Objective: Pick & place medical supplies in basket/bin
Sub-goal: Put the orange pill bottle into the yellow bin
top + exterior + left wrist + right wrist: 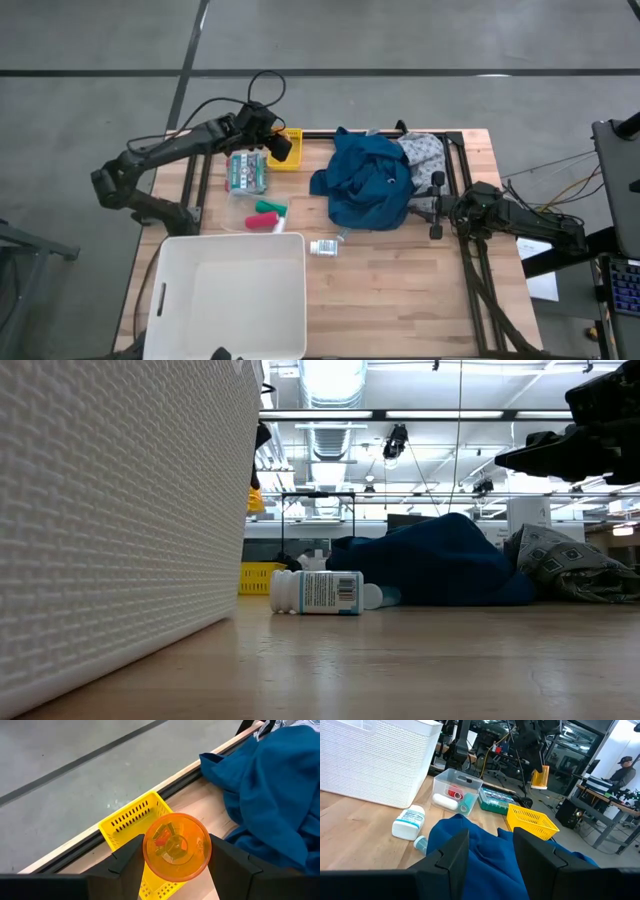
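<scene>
Orange bottle (176, 847): clamped between the fingers of the left end effector (276, 143), lifted clear above the small yellow basket (287, 150) at the far edge of the desk (400, 280); its round end faces the wrist camera, so it seems gripped across its body for carrying.
Left end effector: closed narrowly on the orange bottle, nothing else in it.
Likely reason for the hold: the bottle appears picked out of the yellow basket for transfer to the white tub (232, 295), which sits well apart at the near left corner.
White tub: no supplies can be seen inside from above.
Blue garment (368, 178): heaped mid-desk, partly over the grey speckled cloth (424, 152); too bulky for a pinch like this one.
White bottle (317, 592): on its side near the tub, printed label with a barcode, text too small to read.
Clear box (457, 791): holds red, white and green items, beside a green-topped packet (246, 173).
Right end effector (437, 205): waits at the garment's right edge, fingers partly apart, holding nothing.
</scene>
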{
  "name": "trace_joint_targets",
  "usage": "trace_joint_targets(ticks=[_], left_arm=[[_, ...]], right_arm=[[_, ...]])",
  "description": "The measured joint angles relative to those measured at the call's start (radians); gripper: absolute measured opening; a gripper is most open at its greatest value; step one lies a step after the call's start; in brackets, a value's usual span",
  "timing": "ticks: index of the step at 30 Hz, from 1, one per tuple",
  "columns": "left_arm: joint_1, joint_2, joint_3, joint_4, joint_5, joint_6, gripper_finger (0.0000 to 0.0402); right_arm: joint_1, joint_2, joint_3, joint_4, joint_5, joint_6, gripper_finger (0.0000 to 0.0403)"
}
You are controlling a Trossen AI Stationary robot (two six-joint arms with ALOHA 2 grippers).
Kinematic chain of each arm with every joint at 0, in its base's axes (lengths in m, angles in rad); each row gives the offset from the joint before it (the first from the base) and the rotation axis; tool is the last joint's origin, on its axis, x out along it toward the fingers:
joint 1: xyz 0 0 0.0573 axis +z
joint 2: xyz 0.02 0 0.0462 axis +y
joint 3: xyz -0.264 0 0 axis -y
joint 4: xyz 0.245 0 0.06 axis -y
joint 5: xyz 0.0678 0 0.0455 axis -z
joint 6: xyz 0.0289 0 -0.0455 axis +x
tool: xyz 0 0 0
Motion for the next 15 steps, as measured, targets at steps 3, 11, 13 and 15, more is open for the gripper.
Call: trace_joint_targets(ticks=[3, 11, 13, 15], left_arm=[[0.0, 0.0, 0.0, -0.001, 0.001, 0.0, 0.0197], [0.014, -0.011, 0.13, -0.206, 0.141, -0.149, 0.0195], [0.029, -0.011, 0.185, -0.249, 0.167, -0.161, 0.0197], [0.044, -0.011, 0.241, -0.258, 0.177, -0.163, 0.0197]], right_arm=[[0.0, 0.0, 0.0, 0.0, 0.0, 0.0, 0.0148], [0.0, 0.0, 0.0, 0.0, 0.0, 0.0, 0.0148], [0.0, 0.0, 0.0, 0.0, 0.0, 0.0, 0.0148], [0.0, 0.0, 0.0, 0.0, -0.001, 0.0, 0.0148]])
